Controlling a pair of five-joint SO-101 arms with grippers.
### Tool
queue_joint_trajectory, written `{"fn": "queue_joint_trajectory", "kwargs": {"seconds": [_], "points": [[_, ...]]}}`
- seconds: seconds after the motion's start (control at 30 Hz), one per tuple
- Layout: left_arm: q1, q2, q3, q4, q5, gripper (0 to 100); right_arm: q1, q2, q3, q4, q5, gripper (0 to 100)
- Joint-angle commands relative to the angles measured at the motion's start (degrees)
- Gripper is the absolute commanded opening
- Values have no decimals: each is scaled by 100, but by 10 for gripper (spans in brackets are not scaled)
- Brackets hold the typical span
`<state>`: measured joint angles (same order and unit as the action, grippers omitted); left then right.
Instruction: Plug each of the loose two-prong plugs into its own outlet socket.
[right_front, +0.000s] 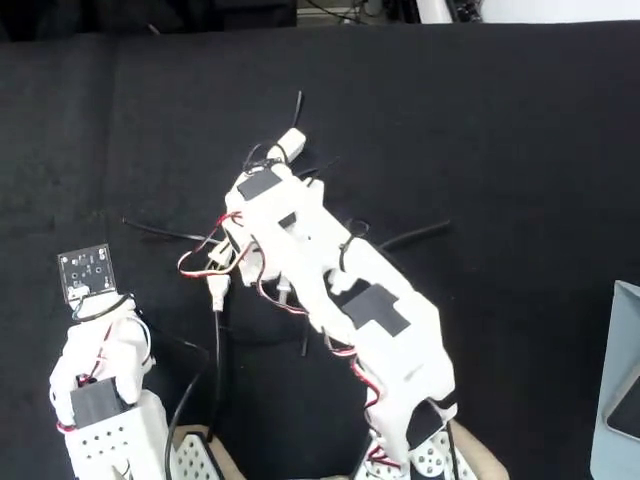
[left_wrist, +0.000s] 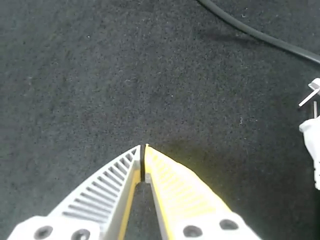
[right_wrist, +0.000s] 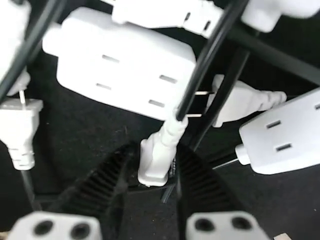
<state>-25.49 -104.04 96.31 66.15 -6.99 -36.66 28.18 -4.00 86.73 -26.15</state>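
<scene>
My right gripper (right_wrist: 154, 150) has its black fingers closed around a white two-prong plug (right_wrist: 155, 167), whose black cord runs away from the jaws. Just beyond it lies a white outlet block (right_wrist: 125, 65) with slotted sockets facing up. A second outlet block (right_wrist: 285, 135) lies to one side. Another white plug (right_wrist: 240, 102) rests with its prongs pointing at the first block. A third plug (right_wrist: 20, 125) lies off to the other side. My left gripper (left_wrist: 143, 150) is shut and empty over bare black cloth, with a loose plug (left_wrist: 312, 135) at the view's edge.
In the high view the right arm (right_front: 300, 240) stretches over the tangle of cords at the table's middle, with a white plug (right_front: 218, 290) beside it. The left arm (right_front: 100, 370) sits at the near left. A grey box (right_front: 620, 390) stands at the right edge.
</scene>
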Motion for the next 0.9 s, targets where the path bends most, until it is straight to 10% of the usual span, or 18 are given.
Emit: {"fn": "queue_joint_trajectory", "kwargs": {"seconds": [0.0,0.2,0.87], "points": [[-48,-18,101,-114,-35,30,53,-119,-303,62,-88,81],[-48,-18,101,-114,-35,30,44,-119,-268,62,-343,204],[-48,-18,101,-105,-35,30,316,242,-251,-387,-396,113]]}}
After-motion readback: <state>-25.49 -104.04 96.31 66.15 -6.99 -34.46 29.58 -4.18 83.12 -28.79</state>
